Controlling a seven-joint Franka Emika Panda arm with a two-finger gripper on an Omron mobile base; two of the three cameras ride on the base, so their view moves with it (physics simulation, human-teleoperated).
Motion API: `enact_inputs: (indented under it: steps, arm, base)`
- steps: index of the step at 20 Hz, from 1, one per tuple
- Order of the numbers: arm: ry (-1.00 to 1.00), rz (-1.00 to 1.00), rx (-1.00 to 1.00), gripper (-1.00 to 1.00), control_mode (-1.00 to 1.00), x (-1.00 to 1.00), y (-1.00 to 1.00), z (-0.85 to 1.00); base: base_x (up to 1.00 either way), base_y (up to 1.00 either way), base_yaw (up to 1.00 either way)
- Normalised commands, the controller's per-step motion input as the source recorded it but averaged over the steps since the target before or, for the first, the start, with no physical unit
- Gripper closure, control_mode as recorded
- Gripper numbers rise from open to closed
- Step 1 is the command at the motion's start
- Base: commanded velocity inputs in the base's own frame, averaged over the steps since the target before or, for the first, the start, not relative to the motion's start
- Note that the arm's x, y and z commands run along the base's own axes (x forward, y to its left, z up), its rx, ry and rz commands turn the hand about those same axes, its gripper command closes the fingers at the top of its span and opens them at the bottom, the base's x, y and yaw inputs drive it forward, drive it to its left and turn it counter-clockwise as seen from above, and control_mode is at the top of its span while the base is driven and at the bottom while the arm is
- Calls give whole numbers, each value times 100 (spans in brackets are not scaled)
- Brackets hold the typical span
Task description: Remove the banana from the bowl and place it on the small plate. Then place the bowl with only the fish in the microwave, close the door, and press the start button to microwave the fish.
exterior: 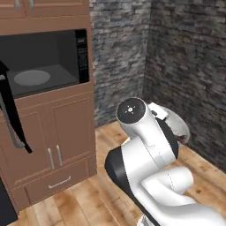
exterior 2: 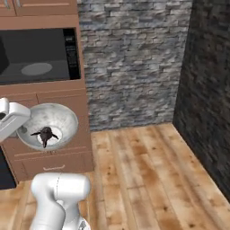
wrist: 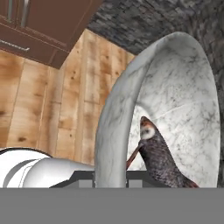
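Gripping the bowl point(wrist: 175, 105) by its rim, my gripper point(wrist: 110, 175) carries it, fish point(wrist: 159, 157) inside and no banana, below the open microwave point(exterior: 44, 62). Loading, closing and starting remain.

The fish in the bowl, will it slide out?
Probably not. The bowl is held nearly level, though its smooth glazed inside probably gives the fish little grip. The fish looks small and light, lying on the flat bottom inside the curved wall, which may catch it. The gripper pinches only the rim.
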Motion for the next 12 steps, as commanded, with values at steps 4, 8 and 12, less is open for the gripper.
enact_inputs:
  steps: [4,8,12]
  arm:
    - [0,0,0,100,100,0,0,0]
    - [0,0,0,100,100,0,0,0]
    - [0,0,0,100,100,0,0,0]
  base:
    - [72,-3,55]
    - [77,-3,37]
    - [82,-11,27]
